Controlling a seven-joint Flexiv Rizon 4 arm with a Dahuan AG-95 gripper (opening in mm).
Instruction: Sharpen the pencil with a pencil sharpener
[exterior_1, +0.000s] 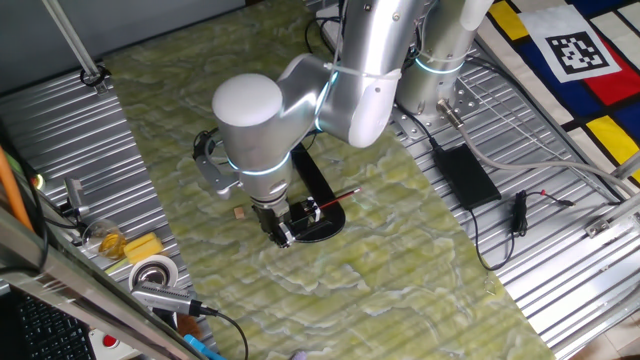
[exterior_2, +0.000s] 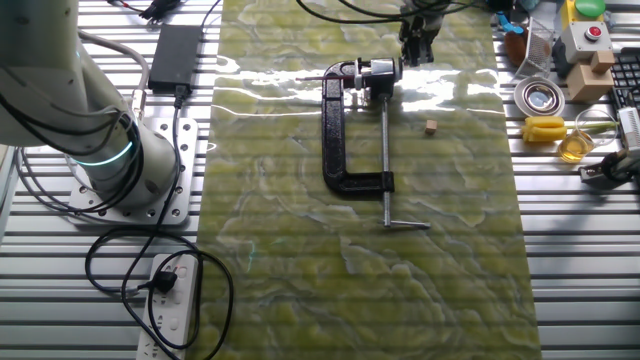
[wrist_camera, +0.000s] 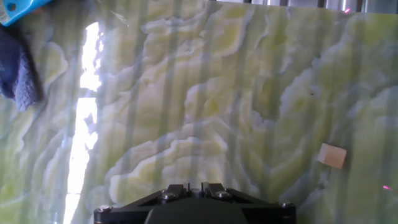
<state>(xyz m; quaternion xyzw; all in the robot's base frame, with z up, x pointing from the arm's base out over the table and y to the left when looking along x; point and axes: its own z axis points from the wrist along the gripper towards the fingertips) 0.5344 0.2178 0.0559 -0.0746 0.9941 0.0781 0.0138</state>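
I'm seeing the pencil (exterior_1: 338, 198) lying across the black C-shaped clamp on the table (exterior_1: 420, 270), the pencil sharpener (exterior_1: 303, 212) sitting at that clamp's end, the hand (exterior_1: 281, 236) hanging just beside it, a small block (exterior_1: 239, 212) lying nearby.

A green marbled mat (exterior_2: 360, 250) covers the middle of the ribbed metal table (exterior_2: 580, 290). On it lies a large black C-shaped clamp (exterior_2: 338, 135), its long silver screw (exterior_2: 387, 160) running down the right side and ending in a crossbar near the mat's centre. The gripper (exterior_2: 417, 40) hangs at the far edge, just above and right of the clamp's upper end, where a small block with silvery bits (exterior_2: 376, 72) sits; whether the fingers are parted is too small to tell. A little tan cube (exterior_2: 431, 126) rests to the right of the screw. The arm's base (exterior_2: 120, 165) stands left, a power strip (exterior_2: 170, 300) below it.
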